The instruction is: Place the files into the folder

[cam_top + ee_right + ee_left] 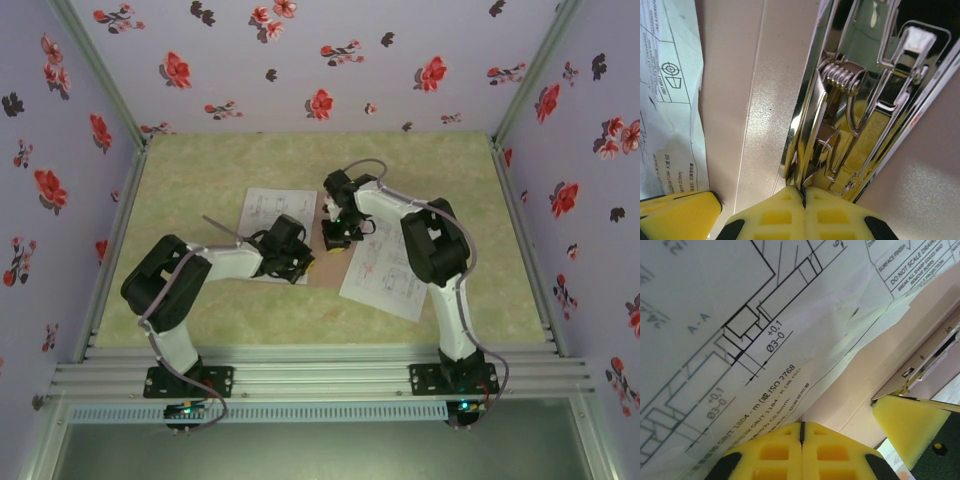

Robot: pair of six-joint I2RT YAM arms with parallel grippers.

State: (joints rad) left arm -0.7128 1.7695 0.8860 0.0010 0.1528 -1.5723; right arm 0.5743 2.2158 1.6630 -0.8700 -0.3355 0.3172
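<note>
The pinkish-brown folder point(322, 272) lies open at the table's middle, with its metal clip point(850, 115) near the spine. One of the files point(265, 215) lies on the folder's left half, printed with line drawings point(715, 315). Another sheet point(385, 275) rests to the right, partly under the right arm. My left gripper point(298, 262) is shut, its tips point(802, 427) at that left sheet's lower edge over the pink card point(880, 355). My right gripper point(335, 240) is shut, with its tips point(804, 192) pressed against the clip's near end.
The green table mat point(200, 180) has free room at the back and left. Metal rails point(320, 375) run along the near edge. Floral walls enclose three sides. A yellow fingertip point(905, 425) of the right gripper sits close beside the left one.
</note>
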